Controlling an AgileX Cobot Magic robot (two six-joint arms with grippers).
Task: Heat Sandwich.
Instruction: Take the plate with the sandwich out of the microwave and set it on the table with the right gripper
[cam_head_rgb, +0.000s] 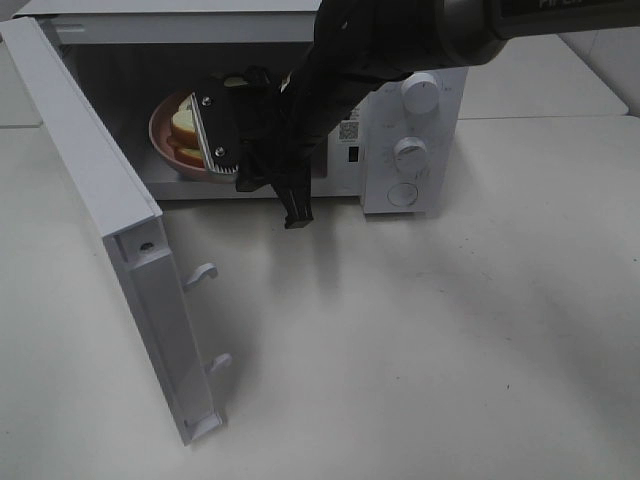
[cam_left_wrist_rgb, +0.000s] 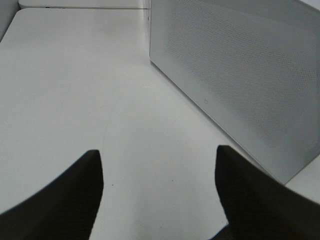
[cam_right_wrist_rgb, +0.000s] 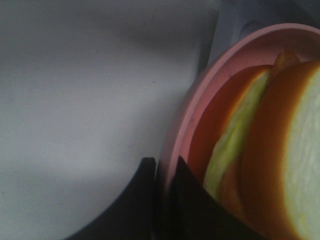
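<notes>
Sandwich (cam_head_rgb: 184, 127) lies on the pink plate (cam_head_rgb: 158, 137) inside the microwave (cam_head_rgb: 420, 150), at the left of the cavity just behind the front sill. The door (cam_head_rgb: 95, 200) stands swung wide to the left, its latch hooks (cam_head_rgb: 201, 273) pointing over the table (cam_head_rgb: 450, 340). The right arm fills most of the opening. The white tabletop in front of the microwave lies bare, with broad room.

From the left wrist, the left gripper (cam_left_wrist_rgb: 159, 190) holds its dark fingers (cam_left_wrist_rgb: 75, 195) far apart above the bare table, with a dotted white panel (cam_left_wrist_rgb: 240, 75) of the microwave near on one side.

From the right wrist, the right gripper (cam_right_wrist_rgb: 165, 172) has its fingers (cam_right_wrist_rgb: 145, 180) pinched narrow on the plate's rim, one inside and one outside. The sandwich's crust and pale filling sit just beside them, and the grey cavity floor (cam_right_wrist_rgb: 75, 100) is bare.
</notes>
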